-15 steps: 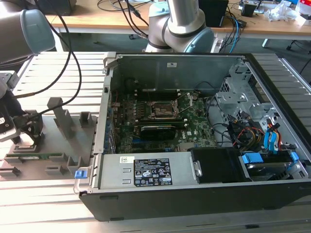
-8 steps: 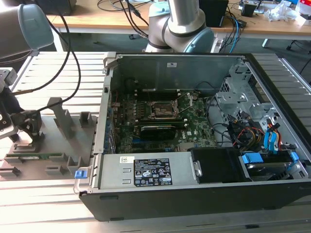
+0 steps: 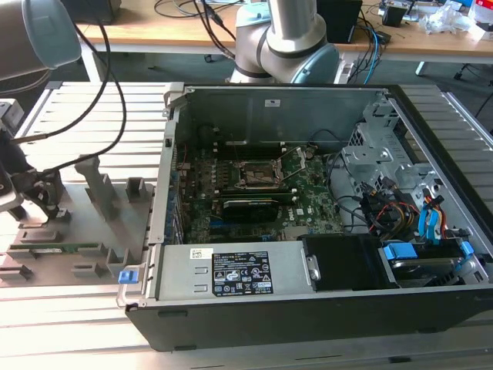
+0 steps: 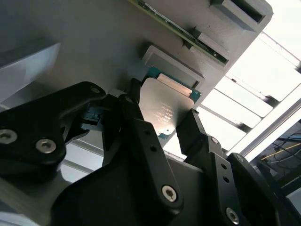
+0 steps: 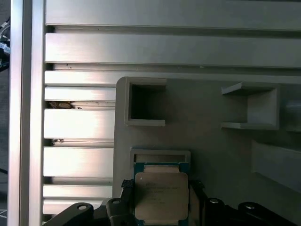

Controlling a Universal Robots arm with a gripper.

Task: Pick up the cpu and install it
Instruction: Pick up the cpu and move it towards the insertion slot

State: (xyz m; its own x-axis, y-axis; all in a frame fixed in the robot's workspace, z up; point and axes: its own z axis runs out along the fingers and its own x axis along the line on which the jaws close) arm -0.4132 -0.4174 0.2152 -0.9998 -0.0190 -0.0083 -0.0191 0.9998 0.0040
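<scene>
Print on the small square silvery, green-rimmed cpu (image 4: 168, 104) is illegible. The black end effector (image 4: 162, 114), pointing down, clamps the cpu's opposite edges at the grey holder tray (image 5: 211, 136), nine o'clock from the open black computer case (image 3: 269, 100) in the exterior view.

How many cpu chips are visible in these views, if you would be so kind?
1: the cpu lies on the grey fixture, at the gripper; others may be hidden.
</scene>
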